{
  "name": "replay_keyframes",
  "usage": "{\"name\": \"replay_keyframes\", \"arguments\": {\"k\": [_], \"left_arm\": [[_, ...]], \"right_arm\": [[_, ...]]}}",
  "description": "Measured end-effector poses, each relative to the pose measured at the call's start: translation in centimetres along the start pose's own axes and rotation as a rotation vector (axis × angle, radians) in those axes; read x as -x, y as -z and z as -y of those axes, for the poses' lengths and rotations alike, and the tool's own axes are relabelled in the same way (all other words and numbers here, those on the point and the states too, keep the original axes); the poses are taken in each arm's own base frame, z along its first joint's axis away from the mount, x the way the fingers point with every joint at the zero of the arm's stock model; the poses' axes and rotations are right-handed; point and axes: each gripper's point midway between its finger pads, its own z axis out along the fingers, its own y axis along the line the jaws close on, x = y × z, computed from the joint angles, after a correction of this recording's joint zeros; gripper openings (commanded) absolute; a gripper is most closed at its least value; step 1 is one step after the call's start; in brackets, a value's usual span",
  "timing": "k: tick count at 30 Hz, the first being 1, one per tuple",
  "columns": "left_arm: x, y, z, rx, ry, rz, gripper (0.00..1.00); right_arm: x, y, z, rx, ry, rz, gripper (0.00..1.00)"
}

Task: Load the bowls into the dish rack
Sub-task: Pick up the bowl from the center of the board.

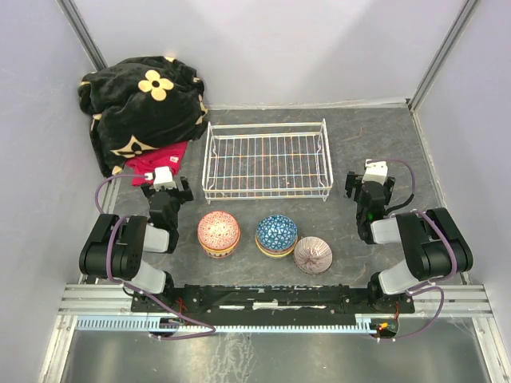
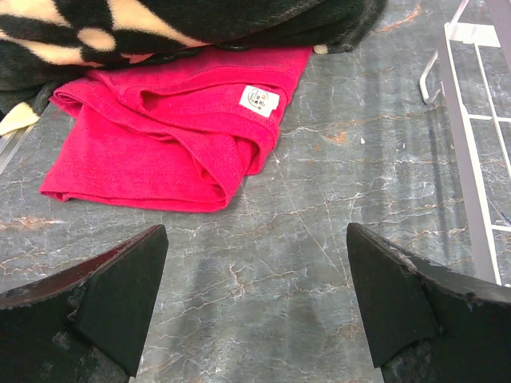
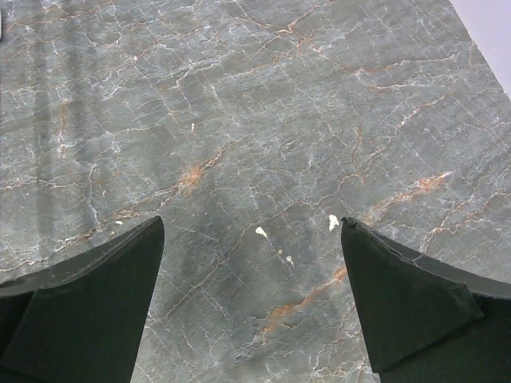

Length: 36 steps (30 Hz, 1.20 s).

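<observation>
Three stacks of upright bowls stand in a row near the arms: pink on top [image 1: 218, 232], blue on top [image 1: 276, 234], purple-white on top [image 1: 313, 255]. The white wire dish rack [image 1: 267, 162] stands empty behind them; its left edge [image 2: 467, 171] shows in the left wrist view. My left gripper [image 1: 165, 189] is open and empty, left of the pink stack, over bare table [image 2: 255, 263]. My right gripper [image 1: 369, 190] is open and empty, right of the rack, over bare table [image 3: 252, 255]. No bowl shows in either wrist view.
A black blanket with cream flowers [image 1: 144, 100] is heaped at the back left, with a folded red cloth [image 1: 157, 163] in front of it, just ahead of my left gripper [image 2: 172, 144]. Grey walls close in left, right and back.
</observation>
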Motion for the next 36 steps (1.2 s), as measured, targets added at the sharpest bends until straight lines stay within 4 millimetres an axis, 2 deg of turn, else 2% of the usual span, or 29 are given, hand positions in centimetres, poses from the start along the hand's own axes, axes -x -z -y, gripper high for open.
{"name": "replay_keyframes", "arguments": {"k": [20, 26, 30, 33, 36], "left_arm": [[0.0, 0.0, 0.0, 0.0, 0.0, 0.0, 0.99], [0.0, 0.2, 0.7, -0.039, -0.002, -0.005, 0.99], [1.4, 0.5, 1.1, -0.051, -0.003, -0.005, 0.99], [3.6, 0.1, 2.0, -0.086, 0.001, 0.015, 0.99], [6.1, 0.3, 2.7, -0.115, 0.012, 0.061, 0.99]], "right_arm": [[0.0, 0.0, 0.0, -0.001, 0.0, 0.0, 0.99], [0.1, 0.0, 0.2, -0.013, -0.004, 0.001, 0.99], [0.8, 0.5, 0.7, -0.037, 0.001, -0.015, 0.99], [4.1, 0.7, 1.1, -0.067, -0.021, -0.044, 1.0], [10.3, 1.2, 0.9, -0.057, -0.082, -0.002, 0.99]]}}
